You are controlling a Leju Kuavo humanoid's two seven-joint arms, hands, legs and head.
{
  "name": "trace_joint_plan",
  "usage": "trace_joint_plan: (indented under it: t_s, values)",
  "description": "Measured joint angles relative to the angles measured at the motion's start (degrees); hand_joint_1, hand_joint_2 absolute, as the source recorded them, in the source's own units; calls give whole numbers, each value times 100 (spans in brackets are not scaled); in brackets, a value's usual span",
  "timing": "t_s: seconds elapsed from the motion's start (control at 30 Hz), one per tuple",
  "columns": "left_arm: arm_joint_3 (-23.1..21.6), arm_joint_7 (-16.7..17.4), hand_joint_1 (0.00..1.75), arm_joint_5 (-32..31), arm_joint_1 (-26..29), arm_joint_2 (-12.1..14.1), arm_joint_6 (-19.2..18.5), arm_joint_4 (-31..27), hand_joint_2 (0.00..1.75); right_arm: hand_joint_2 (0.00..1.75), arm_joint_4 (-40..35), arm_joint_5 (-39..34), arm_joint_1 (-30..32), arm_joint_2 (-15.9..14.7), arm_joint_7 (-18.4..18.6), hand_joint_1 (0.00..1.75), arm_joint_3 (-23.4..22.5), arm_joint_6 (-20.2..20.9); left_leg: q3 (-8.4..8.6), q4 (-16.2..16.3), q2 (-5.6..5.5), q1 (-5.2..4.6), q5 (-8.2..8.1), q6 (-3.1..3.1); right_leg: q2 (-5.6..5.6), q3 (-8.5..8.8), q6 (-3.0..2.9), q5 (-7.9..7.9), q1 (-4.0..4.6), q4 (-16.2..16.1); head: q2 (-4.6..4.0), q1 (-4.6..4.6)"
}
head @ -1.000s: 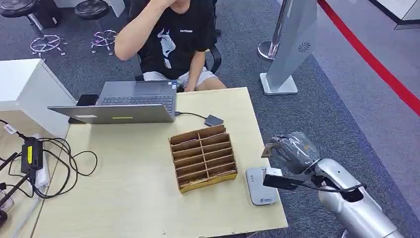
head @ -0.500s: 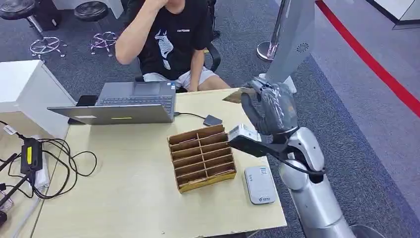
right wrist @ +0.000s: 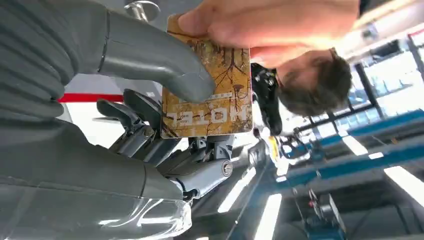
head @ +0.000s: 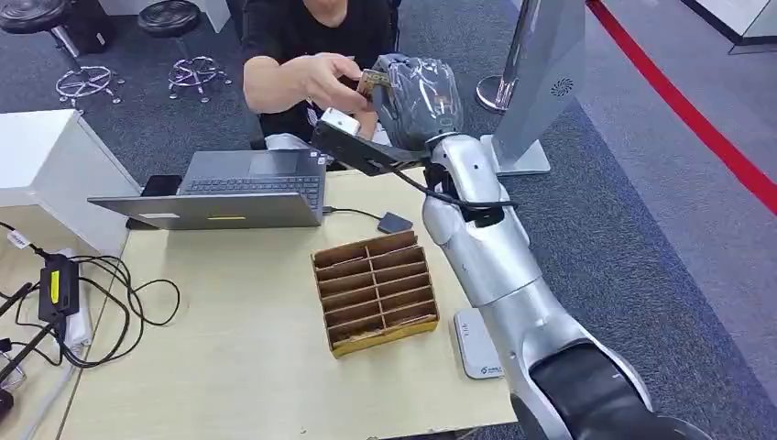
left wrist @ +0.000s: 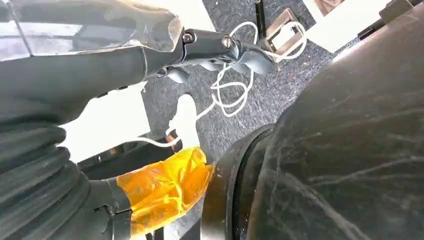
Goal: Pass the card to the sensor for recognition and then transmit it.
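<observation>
A: Where is the right hand [head: 417, 87]?
B: Raised beyond the far edge of the surface [head: 238, 367], holding a brown card [head: 370, 81] toward a seated person. The person's hand [head: 325, 78] is on the card too.
A: And on the surface?
B: A brown cardboard divider box [head: 374, 291] sits near the middle, a white card reader [head: 476, 348] just beside it, partly behind the silver arm. An open laptop [head: 229, 192] stands at the far side, cables [head: 110, 302] lie toward the left.
</observation>
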Motion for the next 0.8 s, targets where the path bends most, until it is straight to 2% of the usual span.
trace_joint_plan:
  t_s: [0.1,0.13,0.17,0.2,0.33,0.47,0.67,0.8]
  values:
    - [-59,0,0,0,-12,2,0,0,175,175,428,44,-123,85,-24,175,-35,-39,-1,0,1,0,-1,0,1,-2,0,0,0,-2,0,0]
    - [-68,-2,0,0,-15,0,2,0,175,175,523,44,-147,107,-31,161,-50,-39,-2,0,0,0,-1,0,0,-2,0,0,0,-3,0,0]
    - [-83,0,0,0,-15,2,2,0,175,175,622,41,-173,131,-48,17,-59,-39,-3,0,0,0,-1,0,0,-2,0,0,0,-6,0,0]
    - [-96,-2,0,0,-19,2,2,0,175,175,708,44,-195,149,-57,0,-59,-37,-4,0,0,0,-1,0,0,-3,0,0,0,-6,0,-2]
    - [-116,7,0,2,-24,4,4,0,175,175,860,133,-192,212,-129,0,-59,-61,-4,0,0,0,-1,0,0,-3,0,0,0,-7,0,-2]
    - [-116,55,0,20,-23,4,4,0,175,175,759,94,24,240,-321,0,-59,-275,-3,0,-2,0,-1,0,-2,-3,0,0,0,-8,0,0]
    - [-70,142,0,96,4,9,15,0,175,175,-292,-330,780,196,-700,0,-59,-159,-5,0,-3,0,-3,1,-3,-7,1,-1,1,-10,0,-2]
    - [11,192,0,190,45,20,52,0,175,175,-1180,-721,1406,-26,-1012,0,-52,-109,-8,0,-7,-1,-4,2,-6,-7,4,-4,0,-12,0,0]
